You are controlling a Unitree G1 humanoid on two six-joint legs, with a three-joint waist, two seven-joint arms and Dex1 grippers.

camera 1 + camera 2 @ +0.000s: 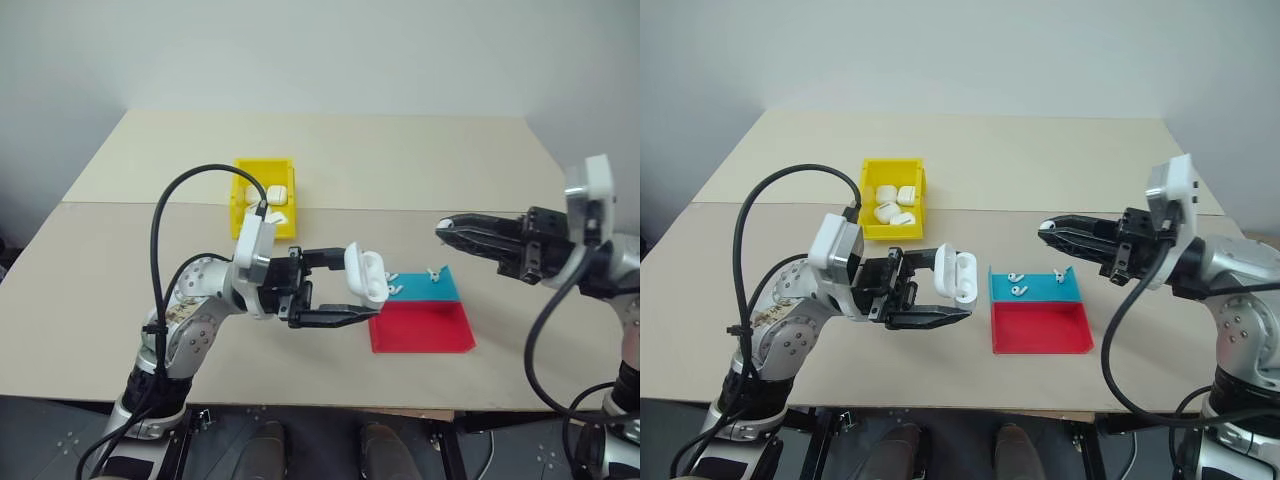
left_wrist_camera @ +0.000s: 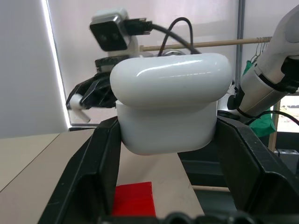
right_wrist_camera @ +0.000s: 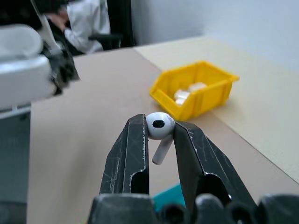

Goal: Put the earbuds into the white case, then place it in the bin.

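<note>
Left gripper (image 1: 940, 288) clamps the white case (image 1: 956, 275), lid flipped up, above the table (image 1: 1040, 160) beside the blue-and-red tray (image 1: 1040, 330) (three earbuds (image 1: 1015, 284) there). Left wrist view: case wedged between both fingers. Right wrist view: right gripper (image 3: 160, 133) pinches one earbud (image 3: 159, 128); the bin (image 3: 196, 88) beyond holds cases.
</note>
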